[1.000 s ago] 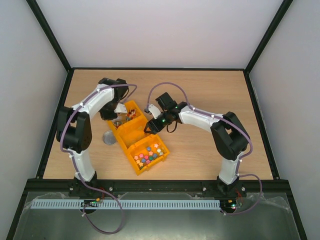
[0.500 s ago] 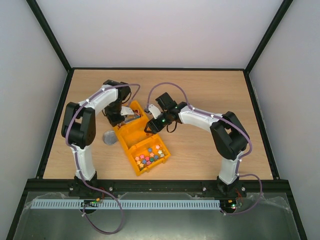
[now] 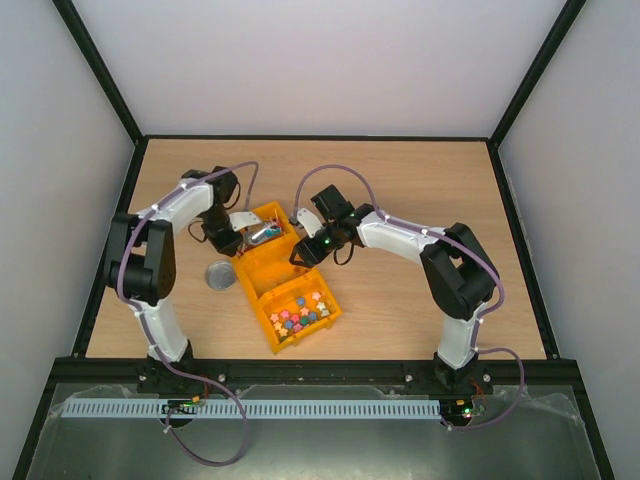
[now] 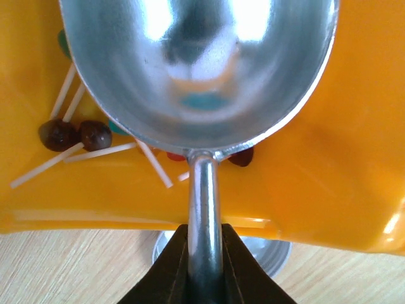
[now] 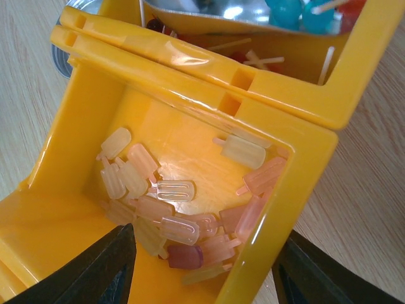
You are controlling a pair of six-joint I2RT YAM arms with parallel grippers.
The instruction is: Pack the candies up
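Observation:
My left gripper is shut on the handle of a metal scoop. The scoop's bowl hangs over the far compartment of a yellow bin. Under it lie lollipop candies, brown balls on white sticks. Blue lollipops show beside the scoop's rim. My right gripper is open over the middle compartment, one finger inside and one outside its right wall. Pale popsicle-shaped candies cover that compartment's floor. From above, the left gripper and right gripper flank the bin.
The bin's near compartment holds coloured star-shaped candies. A round metal lid lies on the wooden table just left of the bin, and shows below the bin's edge as a metal lid.
The left arm has swung its elbow out to the left and turned the scoop, which now lies across the far compartment. The right arm has stayed in place.

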